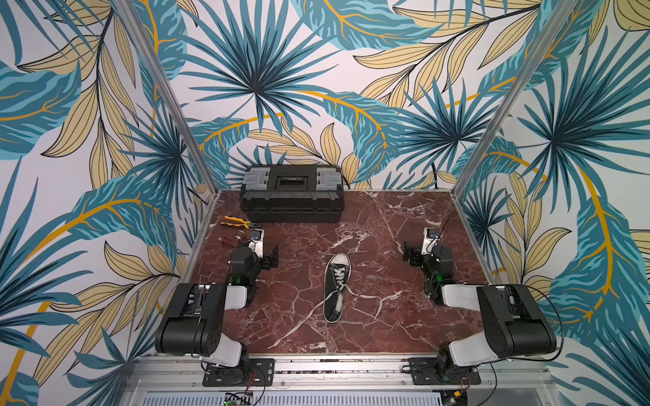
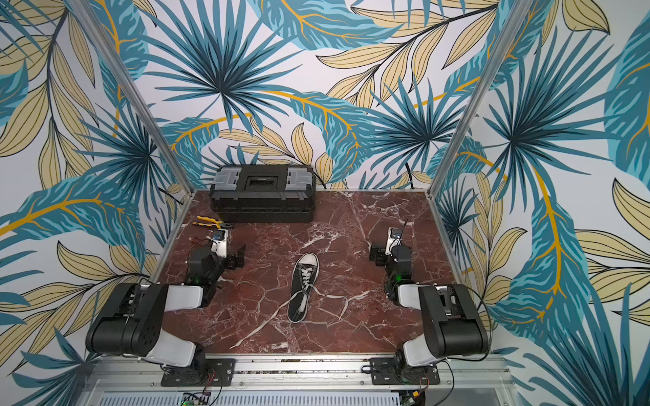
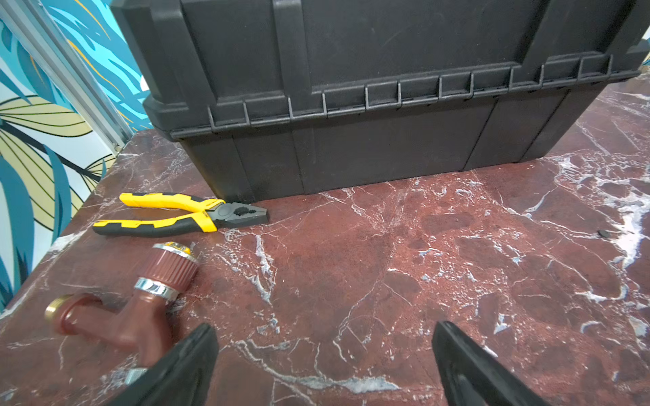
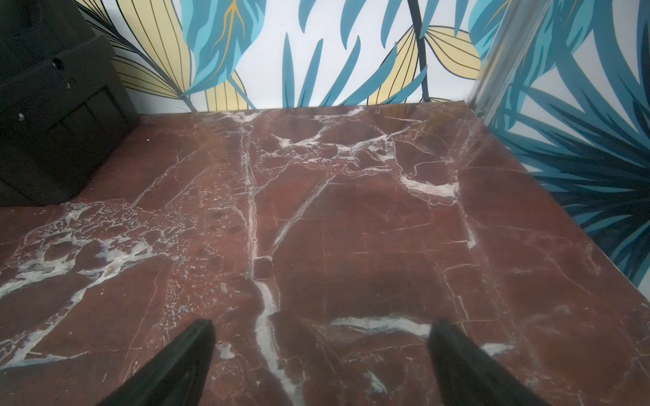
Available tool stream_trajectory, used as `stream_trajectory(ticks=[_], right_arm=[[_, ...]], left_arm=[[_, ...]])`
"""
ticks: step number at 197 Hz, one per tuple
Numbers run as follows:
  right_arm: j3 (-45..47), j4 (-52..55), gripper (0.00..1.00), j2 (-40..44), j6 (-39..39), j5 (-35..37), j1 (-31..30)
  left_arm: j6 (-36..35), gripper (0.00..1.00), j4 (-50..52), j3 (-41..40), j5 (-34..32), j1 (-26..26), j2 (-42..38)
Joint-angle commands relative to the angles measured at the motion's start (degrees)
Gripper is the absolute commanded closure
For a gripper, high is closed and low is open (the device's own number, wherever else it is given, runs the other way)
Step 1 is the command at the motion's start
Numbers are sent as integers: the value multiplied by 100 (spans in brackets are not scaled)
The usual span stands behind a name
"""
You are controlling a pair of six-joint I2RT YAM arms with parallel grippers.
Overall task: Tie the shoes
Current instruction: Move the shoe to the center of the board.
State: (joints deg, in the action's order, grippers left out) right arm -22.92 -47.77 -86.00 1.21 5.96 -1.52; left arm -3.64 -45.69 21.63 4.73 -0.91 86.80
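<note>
One black canvas low-top sneaker with a white rubber toe cap (image 1: 337, 286) lies near the middle of the red-brown marble tabletop (image 1: 387, 225), between my two arms. Its toe points at the back wall and its heel faces my bases. Its long flat white laces (image 1: 339, 277) are untied. In both top views one strand trails from the eyelets toward the front-left and ends close to the slab's front edge. The other bends out to the right of the shoe and lies flat on the marble.

My left claw (image 3: 323, 334) stands wide with nothing between its jaws, well to the left of the sneaker. Ahead of it a big black plastic toolbox (image 3: 351, 105) sits along the back edge. Yellow-and-black pliers (image 3: 183, 218) lie just beside the box's near-left corner. A brown plastic hose nozzle with metal rings (image 3: 140, 305) lies near my left finger, close to the table's left edge. That corner is tight for me.

My right claw (image 4: 320, 330) is spread just as wide and grips nothing, well to the right of the sneaker. Before it the marble runs open to the back wall and to the right edge, where an aluminium post (image 4: 510, 59) rises. Only the toolbox's end shows at one side.

Between each claw and the shoe there is open marble.
</note>
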Motion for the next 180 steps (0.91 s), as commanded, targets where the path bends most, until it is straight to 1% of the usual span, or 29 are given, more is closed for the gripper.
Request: stream_trajectory(ticks=[1,108,114,130,138,150,162,172,180], right_arm=[[-55,-104,0,-48,-1,15,16],[-39,-127,0,-40,2,21,20],[-30,-140,0,-32,6,43,20],[-42,-51,0,142,64,314,14],[-118,339,1,416,121,476,20],[-417,1346,1,847,307,695,15],[-748,2205,0,1161,593,981,20],[-1035,2933,1,1402,872,1124,19],[-1303,3653,1,1596,1109,1039,16]], left_arm=[[-33,0,-124,175,-27,11,33],[-24,0,-138,175,-36,10,32],[9,0,-96,211,-134,3,21],[129,0,459,434,-418,6,-222],[194,0,1078,668,-514,10,-456],[368,0,2197,1115,-677,19,-712],[785,0,2931,1506,-778,30,-814],[1065,0,3522,1793,-595,38,-854],[1207,0,3829,1955,-179,43,-876]])
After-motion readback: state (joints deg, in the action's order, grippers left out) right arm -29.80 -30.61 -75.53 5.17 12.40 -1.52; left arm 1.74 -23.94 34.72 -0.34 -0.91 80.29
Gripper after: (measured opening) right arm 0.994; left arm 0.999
